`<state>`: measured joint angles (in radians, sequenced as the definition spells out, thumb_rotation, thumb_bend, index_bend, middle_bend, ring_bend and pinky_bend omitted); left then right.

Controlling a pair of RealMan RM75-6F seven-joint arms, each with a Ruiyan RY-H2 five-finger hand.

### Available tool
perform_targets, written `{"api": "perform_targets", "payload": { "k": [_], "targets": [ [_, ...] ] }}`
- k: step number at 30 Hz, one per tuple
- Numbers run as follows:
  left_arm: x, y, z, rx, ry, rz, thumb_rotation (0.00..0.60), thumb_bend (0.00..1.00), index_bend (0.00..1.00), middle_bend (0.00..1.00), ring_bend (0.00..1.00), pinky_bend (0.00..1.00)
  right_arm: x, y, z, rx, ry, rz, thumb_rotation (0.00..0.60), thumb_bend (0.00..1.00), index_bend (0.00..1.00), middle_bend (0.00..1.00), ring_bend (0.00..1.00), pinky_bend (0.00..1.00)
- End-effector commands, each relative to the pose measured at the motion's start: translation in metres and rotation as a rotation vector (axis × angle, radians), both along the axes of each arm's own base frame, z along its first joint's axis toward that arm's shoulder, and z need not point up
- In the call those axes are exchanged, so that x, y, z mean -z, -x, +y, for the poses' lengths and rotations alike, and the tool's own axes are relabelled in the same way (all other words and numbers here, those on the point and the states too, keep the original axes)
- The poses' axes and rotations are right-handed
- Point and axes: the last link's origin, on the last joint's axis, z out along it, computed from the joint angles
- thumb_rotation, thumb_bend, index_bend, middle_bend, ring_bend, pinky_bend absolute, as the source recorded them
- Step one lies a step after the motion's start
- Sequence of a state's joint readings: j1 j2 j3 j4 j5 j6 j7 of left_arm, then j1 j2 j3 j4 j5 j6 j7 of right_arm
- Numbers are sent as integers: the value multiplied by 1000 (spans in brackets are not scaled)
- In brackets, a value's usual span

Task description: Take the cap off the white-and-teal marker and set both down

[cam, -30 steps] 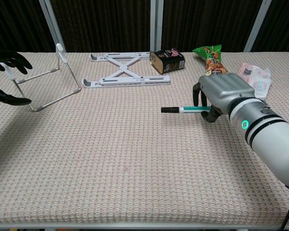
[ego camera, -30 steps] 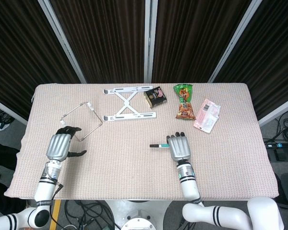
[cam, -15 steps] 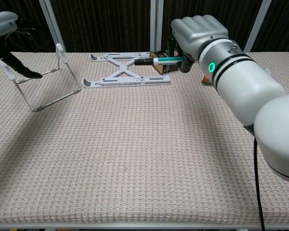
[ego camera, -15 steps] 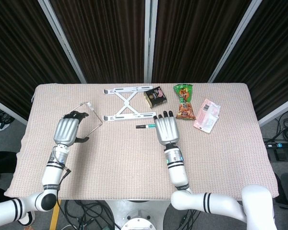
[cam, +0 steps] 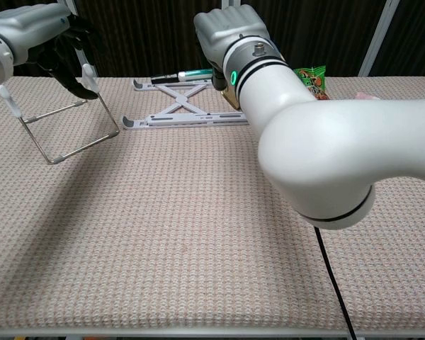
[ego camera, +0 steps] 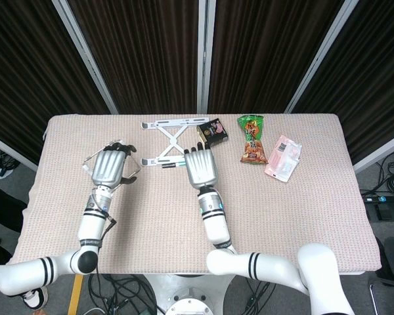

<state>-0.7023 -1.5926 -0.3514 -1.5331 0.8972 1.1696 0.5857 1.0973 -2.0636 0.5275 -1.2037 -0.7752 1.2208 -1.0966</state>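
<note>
Right hand (ego camera: 201,168) grips the marker (cam: 186,74) mid-air above the white folding stand (ego camera: 177,143), cap end pointing at left hand (ego camera: 109,167), which is empty, fingers spread. Light, stiff, slick barrel; likely pinch the dark cap, pull straight.

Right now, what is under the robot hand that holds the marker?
Under the right robot hand lies the white folding stand on the beige table cloth. The marker pokes out leftward. The robot hand hides part of the stand and the marker's other end.
</note>
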Motion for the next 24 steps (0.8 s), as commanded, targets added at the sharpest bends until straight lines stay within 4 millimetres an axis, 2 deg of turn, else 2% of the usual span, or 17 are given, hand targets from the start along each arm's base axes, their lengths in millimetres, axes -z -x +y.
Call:
{"api": "perform_targets", "payload": {
  "k": [1,10,24],
  "targets": [
    [8,-6,2,-18,-9,18,600,7,351,392,265,340,9,-10,1,1,-7,-31,600,327,557,551,287,277],
    [24,-19,7,-37,27,35,600,28,371,408,285,360,22,-18,6,0,-5,-75,600,327,559,553,287,280],
    [37,-31,7,-65,32,132,600,154,441,473,351,424,32,-19,12,22,10,-56,600,327,560,554,287,280]
  ]
}}
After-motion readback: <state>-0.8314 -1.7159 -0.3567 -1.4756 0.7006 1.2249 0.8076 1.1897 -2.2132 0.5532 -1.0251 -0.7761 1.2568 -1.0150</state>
